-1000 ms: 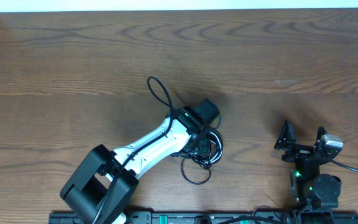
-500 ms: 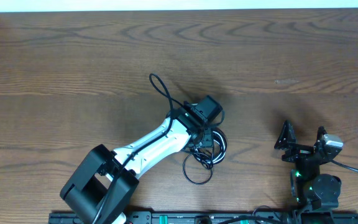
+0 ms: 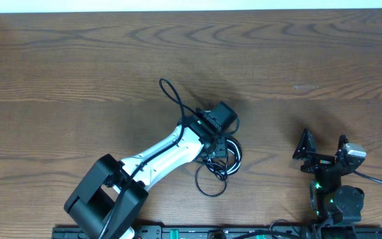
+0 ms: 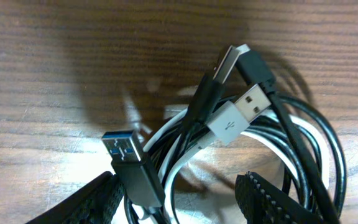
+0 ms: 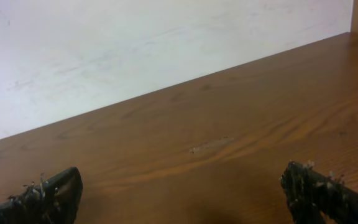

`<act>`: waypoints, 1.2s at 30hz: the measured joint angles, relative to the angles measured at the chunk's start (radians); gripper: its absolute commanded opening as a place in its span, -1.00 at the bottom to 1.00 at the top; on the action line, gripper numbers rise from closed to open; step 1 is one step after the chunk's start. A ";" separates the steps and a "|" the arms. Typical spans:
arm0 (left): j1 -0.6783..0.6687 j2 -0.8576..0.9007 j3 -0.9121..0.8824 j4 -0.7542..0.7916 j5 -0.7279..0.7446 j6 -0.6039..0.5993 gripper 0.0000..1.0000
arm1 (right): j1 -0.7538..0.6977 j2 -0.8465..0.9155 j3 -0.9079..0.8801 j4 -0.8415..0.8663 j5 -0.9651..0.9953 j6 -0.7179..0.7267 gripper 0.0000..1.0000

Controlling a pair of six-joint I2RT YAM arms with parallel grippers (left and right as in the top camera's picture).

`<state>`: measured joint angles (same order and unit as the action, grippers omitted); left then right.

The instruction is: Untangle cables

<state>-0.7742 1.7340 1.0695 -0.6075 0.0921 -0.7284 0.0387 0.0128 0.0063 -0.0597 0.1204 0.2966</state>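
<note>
At table centre, the tangle of thin black cords and one white cord [image 3: 212,174] sits under the left gripper [image 3: 219,129]. One black loop [image 3: 171,93] sticks out on the near side.

Change over the last second: the left gripper nudged slightly up and right, and the whole bundle slid with it, the loop included. Nothing has moved in the last half second. My read is that the lump drags as one piece, no cord has come free, and the untangling has barely begun.

Left wrist view: the fingers [image 4: 98,199] stand partly apart, straddling the bundle. A black plug with a blue tongue [image 4: 132,165] lies just beside the left finger, and a white USB plug [image 4: 229,121] sits in the middle over the black cords. Can't tell if the jaws actually pinch anything, since the contact is below frame.

The right gripper [image 3: 323,149] is parked well apart from the cables, jaws wide, nothing between them.

Surface is a dark brown wood-grain table [image 3: 78,60], otherwise bare. A plain white wall [image 5: 104,50] runs along the far edge.
</note>
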 measured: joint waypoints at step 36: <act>0.000 0.000 0.000 0.092 -0.151 0.000 0.29 | 0.000 0.000 0.000 0.000 0.000 0.000 0.98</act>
<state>-0.7742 1.7340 1.0695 -0.5159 -0.0589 -0.7284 0.0387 0.0128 0.0063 -0.0597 0.1204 0.2966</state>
